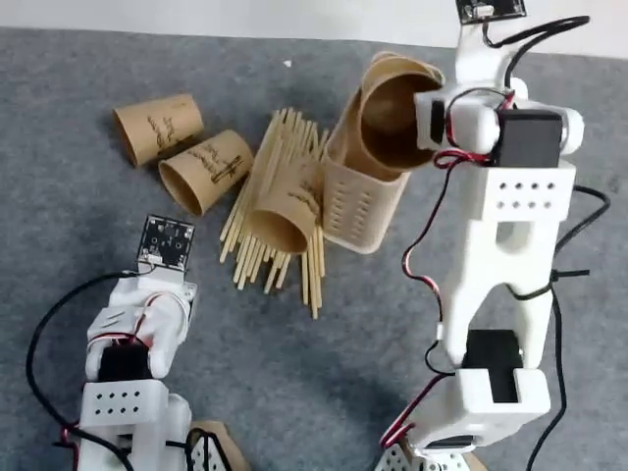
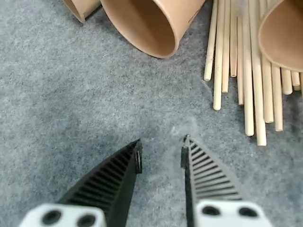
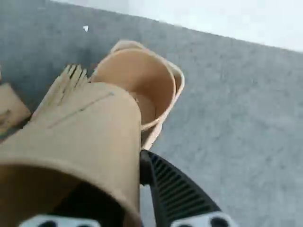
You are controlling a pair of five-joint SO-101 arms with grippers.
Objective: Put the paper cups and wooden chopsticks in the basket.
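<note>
- A paper cup was pinched by its wall in the right gripper, just at the basket's mouth.
- The basket stood upright on the grey carpet, with a second cup inside it.
- The wooden chopsticks were fanned out beside the basket, with a third cup lying across them.
- Two loose cups lay on their sides beyond the chopsticks.
- The left gripper hung over bare carpet, its claw partly open and holding nothing.
</note>
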